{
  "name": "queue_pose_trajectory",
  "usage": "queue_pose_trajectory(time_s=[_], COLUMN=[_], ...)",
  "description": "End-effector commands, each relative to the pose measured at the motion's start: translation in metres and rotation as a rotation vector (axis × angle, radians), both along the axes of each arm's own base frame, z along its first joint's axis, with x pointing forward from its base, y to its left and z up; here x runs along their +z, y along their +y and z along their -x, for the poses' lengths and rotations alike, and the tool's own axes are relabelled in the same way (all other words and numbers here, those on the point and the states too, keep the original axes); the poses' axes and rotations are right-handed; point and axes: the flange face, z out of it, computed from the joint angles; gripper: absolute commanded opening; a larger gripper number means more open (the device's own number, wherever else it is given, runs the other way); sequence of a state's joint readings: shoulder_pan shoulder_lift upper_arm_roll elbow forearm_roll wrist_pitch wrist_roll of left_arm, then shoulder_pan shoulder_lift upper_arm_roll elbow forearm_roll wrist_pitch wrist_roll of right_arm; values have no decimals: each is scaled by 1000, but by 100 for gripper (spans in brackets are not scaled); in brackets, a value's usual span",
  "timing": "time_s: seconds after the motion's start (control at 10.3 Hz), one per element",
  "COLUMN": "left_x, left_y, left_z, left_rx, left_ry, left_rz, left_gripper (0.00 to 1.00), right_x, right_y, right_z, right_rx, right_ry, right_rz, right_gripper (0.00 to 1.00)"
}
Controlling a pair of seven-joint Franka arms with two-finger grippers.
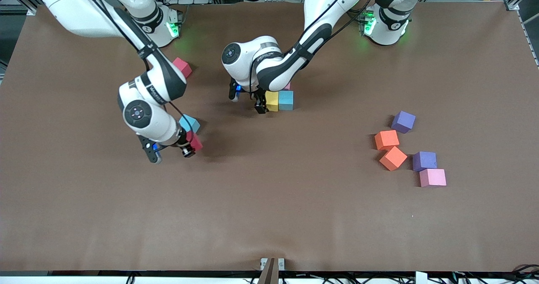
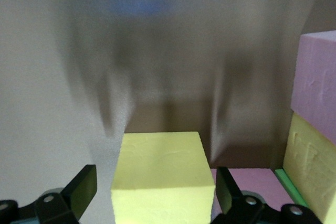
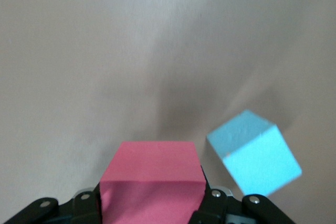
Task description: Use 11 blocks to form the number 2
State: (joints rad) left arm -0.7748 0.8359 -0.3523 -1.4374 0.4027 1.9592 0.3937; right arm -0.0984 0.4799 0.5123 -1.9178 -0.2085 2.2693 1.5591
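Yellow block (image 2: 163, 177) sits between the left gripper's (image 1: 261, 105) spread fingers (image 2: 79, 187), gaps visible on both sides, so the claw is open and gripping nothing. That block (image 1: 272, 100) rests on the brown table (image 1: 294, 216) near the middle, touching a light blue block (image 1: 286, 100) on the side toward the left arm's end. A sliver of pink block (image 1: 287, 86) shows just farther from the front camera, mostly hidden under the left arm. Left wrist view also shows a pink block (image 2: 315, 82) and another yellow block (image 2: 310, 161) side by side, with a thin green edge (image 2: 289, 184) next to them; how those line up in the digit, can't tell.

Right gripper (image 1: 189, 147) is closed on a red block (image 3: 152, 182), held above the table toward the right arm's end, over a spot just beside a loose light blue block (image 1: 189, 123).

Another red block (image 1: 182, 67) lies close to the right arm's base.

Loose group toward the left arm's end: purple block (image 1: 403, 121), two orange blocks (image 1: 386, 139) (image 1: 393, 158) touching, a second purple block (image 1: 424, 160) and a pink block (image 1: 433, 177) touching it, nearest the front camera.
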Motion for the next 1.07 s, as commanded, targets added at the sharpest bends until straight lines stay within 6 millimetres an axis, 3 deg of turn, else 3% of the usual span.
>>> queue_pose_trajectory(time_s=[0.0,0.19,0.49,0.78,0.87,0.97], left_x=[21,38,77,121,141,158], left_y=[-3,-3,20,72,96,134], left_z=[1,-4,-44,-111,-134,-169], left_rx=[31,61,121,241,303,398], left_ry=[11,-7,-41,-89,-96,-94], left_rz=[20,39,67,97,109,137], left_gripper=[100,100,100,100,100,100], right_x=[8,6,4,5,4,4], right_y=[20,27,28,29,36,44], right_z=[21,28,30,31,34,38], right_rx=[-48,-55,-57,-58,-70,-90], right_ry=[12,20,25,26,27,25], right_rz=[1,0,3,3,4,4], right_gripper=[0,0,0,0,0,0])
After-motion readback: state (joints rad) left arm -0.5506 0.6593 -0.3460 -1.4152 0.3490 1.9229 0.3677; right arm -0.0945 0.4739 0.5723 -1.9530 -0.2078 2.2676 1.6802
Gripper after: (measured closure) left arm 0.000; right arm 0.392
